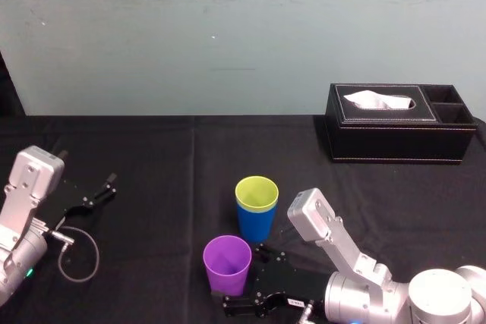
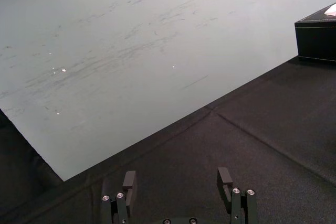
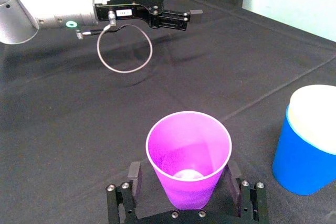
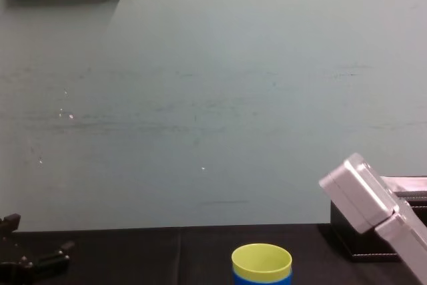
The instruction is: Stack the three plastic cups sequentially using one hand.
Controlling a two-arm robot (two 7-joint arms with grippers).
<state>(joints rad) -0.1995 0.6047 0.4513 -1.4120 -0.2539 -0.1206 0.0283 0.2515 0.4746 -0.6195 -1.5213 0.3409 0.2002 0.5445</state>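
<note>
Purple cup [image 3: 188,156] stands between spread fingers [image 3: 134,174] of the right tool [image 3: 184,168]; yellow-green cup [image 1: 257,191] sits nested in blue cup [image 1: 255,225] alongside; left tool [image 2: 177,184] idles, spread, over worktop [image 1: 152,157].

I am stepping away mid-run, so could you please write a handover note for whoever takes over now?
Right gripper: open, fingers on either side of the upright purple cup, not yet closed on it.
Left gripper: open, parked at the left of the table.
Done: yellow-green cup nested in the blue cup, mid-table.
Left: grip the purple cup and set it into the yellow-green one.
</note>
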